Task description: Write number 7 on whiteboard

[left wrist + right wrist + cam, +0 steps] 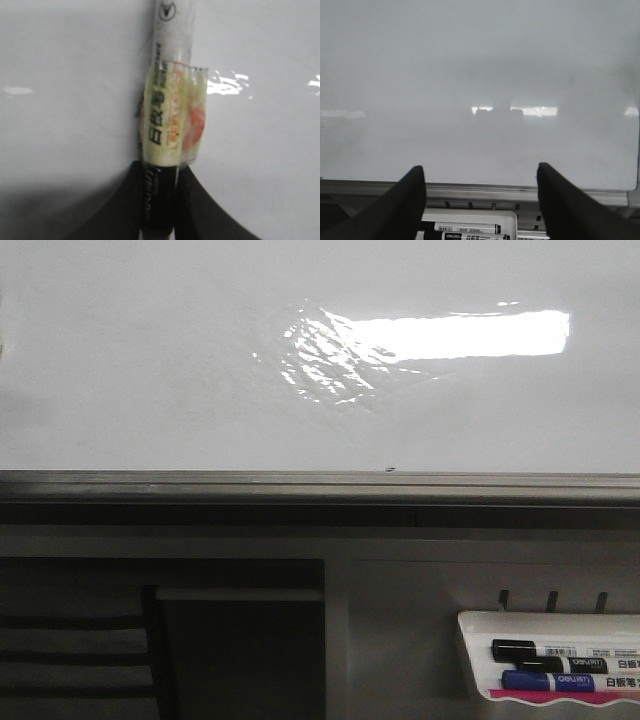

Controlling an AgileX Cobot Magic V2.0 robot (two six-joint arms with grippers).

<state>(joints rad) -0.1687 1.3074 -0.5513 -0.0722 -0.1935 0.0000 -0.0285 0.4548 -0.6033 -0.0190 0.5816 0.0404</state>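
Starting at our left gripper [159, 200], the two dark fingers [200, 210] are closed on a marker [167, 95], clamped on its black lower barrel; the white upper barrel with its taped, yellowish label runs away from the fingers up the picture. The tip is out of the left wrist view, so we cannot tell whether it touches the board. Our right gripper [482, 200] stands wide apart and carries nothing; it faces the board's grey edge rail [470, 190], with a white marker tray [470, 219] just beyond the rail, holding spare markers [467, 228].

In the front view the whiteboard is blank apart from a bright glare [460, 335] and a wrinkled shiny patch [320, 365]. We find no number 7 anywhere, not one stroke. We judge the marker pickup done and the whole writing still ahead: the short top stroke, then the long downstroke
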